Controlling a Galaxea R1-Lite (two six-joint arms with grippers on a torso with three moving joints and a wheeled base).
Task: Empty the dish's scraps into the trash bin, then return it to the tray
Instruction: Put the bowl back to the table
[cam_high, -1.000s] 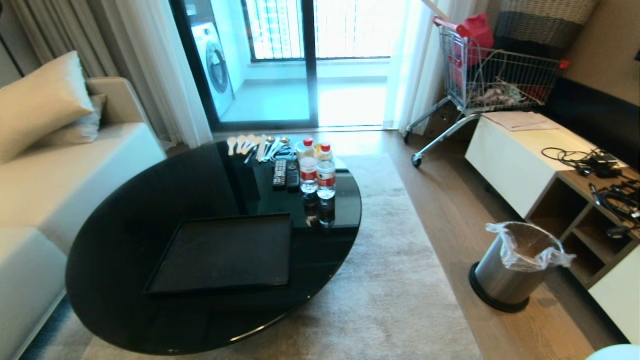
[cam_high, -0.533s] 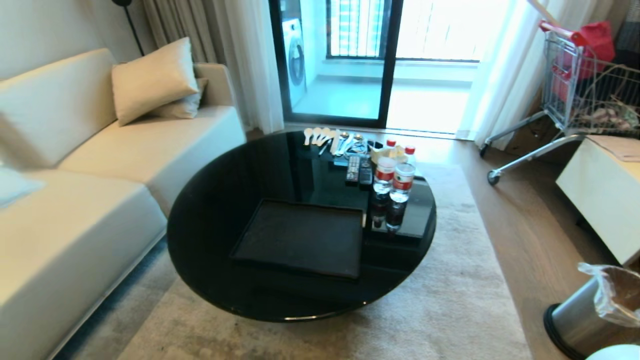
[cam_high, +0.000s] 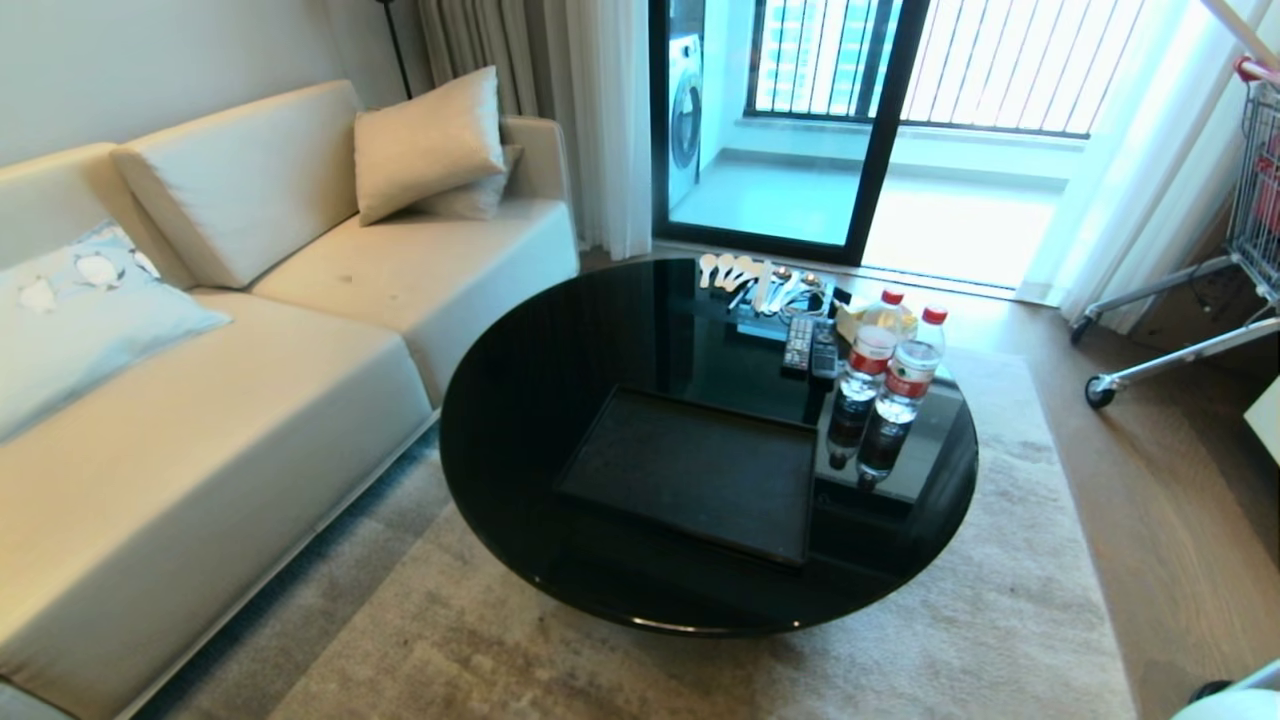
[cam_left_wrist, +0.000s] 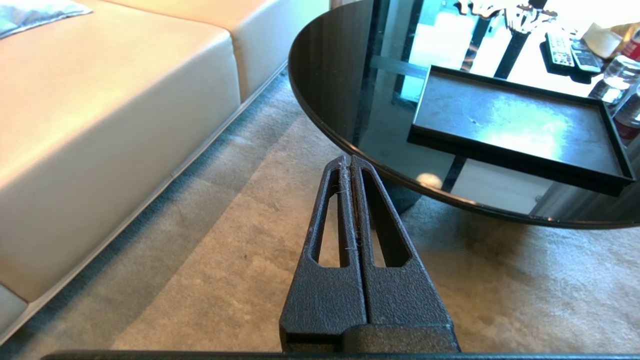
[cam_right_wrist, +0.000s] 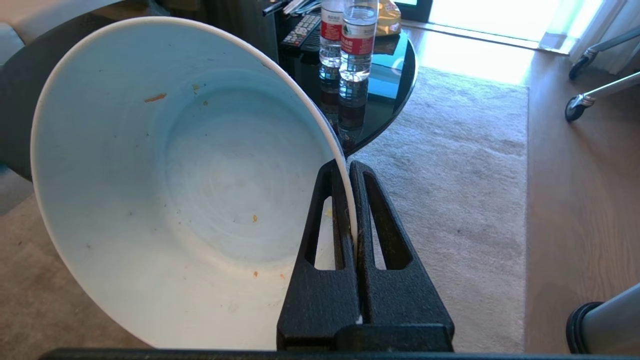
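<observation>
My right gripper (cam_right_wrist: 345, 165) is shut on the rim of the dish (cam_right_wrist: 175, 190), a deep white bowl held tilted on its side above the rug. Of the scraps, only tiny orange specks (cam_right_wrist: 155, 97) cling to its inside. A sliver of the trash bin (cam_right_wrist: 607, 320), steel with a black base ring, shows at the edge of the right wrist view. The black tray (cam_high: 700, 470) lies bare on the round black table (cam_high: 560, 350); it also shows as the tray (cam_left_wrist: 515, 120) in the left wrist view. My left gripper (cam_left_wrist: 348, 160) is shut on nothing, low over the rug near the table's edge.
Two water bottles (cam_high: 890, 375), remote controls (cam_high: 810, 345) and spoons (cam_high: 735, 272) stand at the table's far side. A cream sofa (cam_high: 200, 400) runs along the left. A shopping cart (cam_high: 1250, 200) stands at the right, on wood floor beside the beige rug (cam_high: 1000, 620).
The whole head view has swung left: table and tray have shifted right in the picture, more of the sofa has come in, and the trash bin has left the view. Nothing on the table moved.
</observation>
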